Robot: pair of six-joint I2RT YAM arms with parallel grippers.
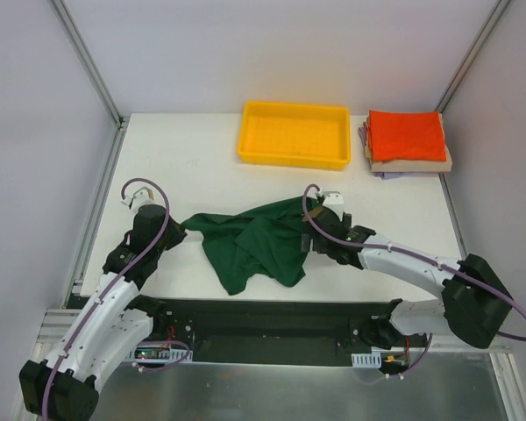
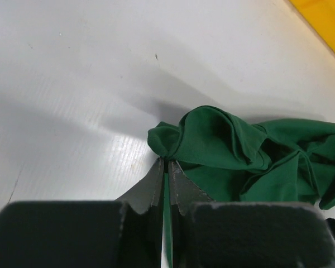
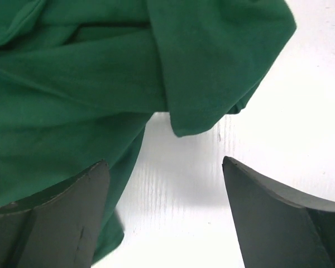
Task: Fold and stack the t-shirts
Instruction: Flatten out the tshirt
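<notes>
My left gripper (image 1: 179, 227) is pinched shut on the left tip of the dark green t-shirt (image 1: 250, 241), not far from the bench's (image 1: 184, 167) left edge. In my wrist view only a sliver of green shows between the closed fingers. The shirt lies crumpled on the near half of the bench. Its long axis runs left to right, roughly along the near edge, and one lobe sags toward that edge. Bare bench shows beyond it, up to the far-left corner.

My right gripper (image 1: 312, 242) sits at the shirt's right end, fingers spread wide and holding nothing, with cloth bunched against one finger and white bench between them.

The yellow tray (image 1: 294, 162) stands at the far edge. In the far-right corner is the stack: orange-red shirt (image 1: 407, 134) on tan shirt (image 1: 414, 165) on lavender shirt (image 1: 387, 175).
</notes>
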